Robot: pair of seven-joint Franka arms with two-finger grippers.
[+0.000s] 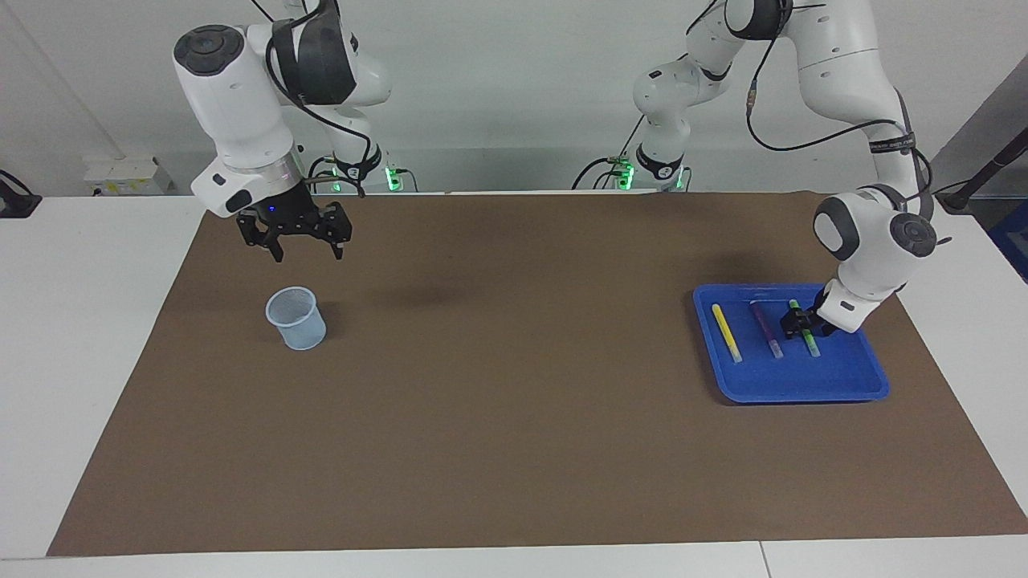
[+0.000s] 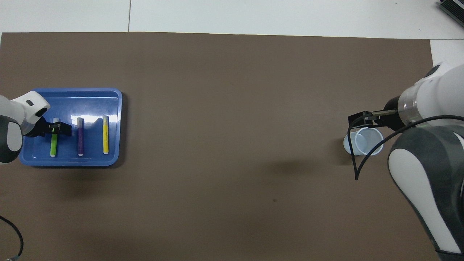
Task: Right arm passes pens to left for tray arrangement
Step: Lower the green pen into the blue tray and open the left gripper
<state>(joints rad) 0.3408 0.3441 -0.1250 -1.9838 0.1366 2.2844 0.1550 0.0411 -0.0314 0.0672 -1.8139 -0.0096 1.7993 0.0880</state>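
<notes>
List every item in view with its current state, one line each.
Yellow pen: lying flat in the tray.
Purple pen: lying flat in the tray, beside the yellow one.
Green pen: lying in the tray, left gripper around it.
Tray: on the mat, holding all three pens.
Cup: upright, empty.
Left gripper: low in the tray at the green pen.
Right gripper: open, empty, waiting above the cup.

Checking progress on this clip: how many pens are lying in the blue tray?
3, side by side in the tray: the yellow pen toward the table's middle, the purple pen between, the green pen at the left gripper. None seems hidden.
</notes>
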